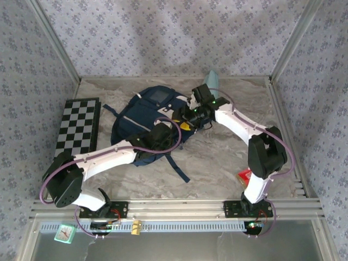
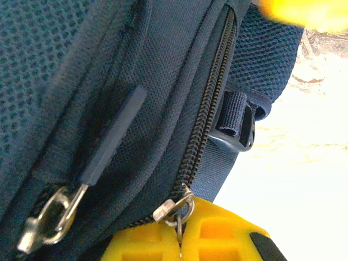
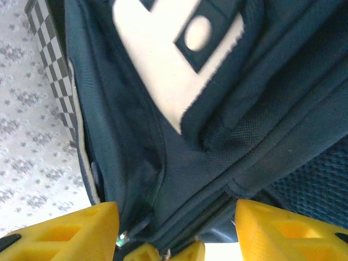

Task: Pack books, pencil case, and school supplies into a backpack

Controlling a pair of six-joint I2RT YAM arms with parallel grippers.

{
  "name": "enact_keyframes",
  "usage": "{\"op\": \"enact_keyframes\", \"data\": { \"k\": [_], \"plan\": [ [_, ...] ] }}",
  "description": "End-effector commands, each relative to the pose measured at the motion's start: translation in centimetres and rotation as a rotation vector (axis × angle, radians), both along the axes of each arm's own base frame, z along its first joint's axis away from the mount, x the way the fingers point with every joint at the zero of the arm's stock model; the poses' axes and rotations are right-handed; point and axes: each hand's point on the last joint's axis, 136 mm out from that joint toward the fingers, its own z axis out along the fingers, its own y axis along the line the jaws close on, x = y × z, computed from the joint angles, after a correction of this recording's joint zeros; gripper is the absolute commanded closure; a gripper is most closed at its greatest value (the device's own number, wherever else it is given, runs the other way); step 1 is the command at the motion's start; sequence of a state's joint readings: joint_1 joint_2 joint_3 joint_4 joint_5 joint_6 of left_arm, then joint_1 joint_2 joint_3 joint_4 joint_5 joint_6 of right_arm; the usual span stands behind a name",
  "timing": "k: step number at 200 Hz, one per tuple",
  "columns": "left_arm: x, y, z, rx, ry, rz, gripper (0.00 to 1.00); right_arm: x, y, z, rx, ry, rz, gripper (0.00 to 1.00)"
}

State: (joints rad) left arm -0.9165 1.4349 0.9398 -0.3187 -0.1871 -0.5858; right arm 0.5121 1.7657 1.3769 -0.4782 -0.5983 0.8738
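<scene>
Surface: marbled table under backpack.
Left gripper: clenched on zipper pull.
Right gripper: spread open.
Advice: fabric to be held taut, pull drawn along teeth.

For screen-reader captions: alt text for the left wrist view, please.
Close-up of the navy backpack with the left gripper closed on a metal zipper pull at the end of a diagonal zipper. A second pull hangs at left; a black buckle sits at right.
</scene>
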Motion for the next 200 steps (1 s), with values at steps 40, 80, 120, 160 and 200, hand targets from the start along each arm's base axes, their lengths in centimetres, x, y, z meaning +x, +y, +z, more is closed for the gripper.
{"op": "enact_keyframes", "data": {
  "k": [40, 80, 120, 160, 200],
  "plan": [
    [-0.1, -1.4, 1.4, -0.042, -0.022, -0.064, 1.0, 1.7, 3.1, -2.0, 0.109, 0.012, -0.152, 0.51],
    [-0.7, -0.9, 1.5, -0.028, -0.021, -0.085, 1.0, 2.2, 1.7, -2.9, 0.01, -0.034, -0.144, 0.83],
    [-1.6, 1.4, 0.3, 0.05, 0.008, -0.079, 1.0, 2.9, -0.9, -3.6, -0.105, -0.14, -0.059, 1.0],
    [-2.7, 5.9, -1.7, 0.129, 0.06, -0.002, 1.0, 4.6, -3.0, -2.4, -0.111, -0.199, 0.012, 1.0],
    [-4.0, 9.4, -2.7, 0.101, 0.102, 0.065, 1.0, 6.4, -3.2, -0.9, -0.117, -0.226, 0.012, 1.0]
  ]
}}
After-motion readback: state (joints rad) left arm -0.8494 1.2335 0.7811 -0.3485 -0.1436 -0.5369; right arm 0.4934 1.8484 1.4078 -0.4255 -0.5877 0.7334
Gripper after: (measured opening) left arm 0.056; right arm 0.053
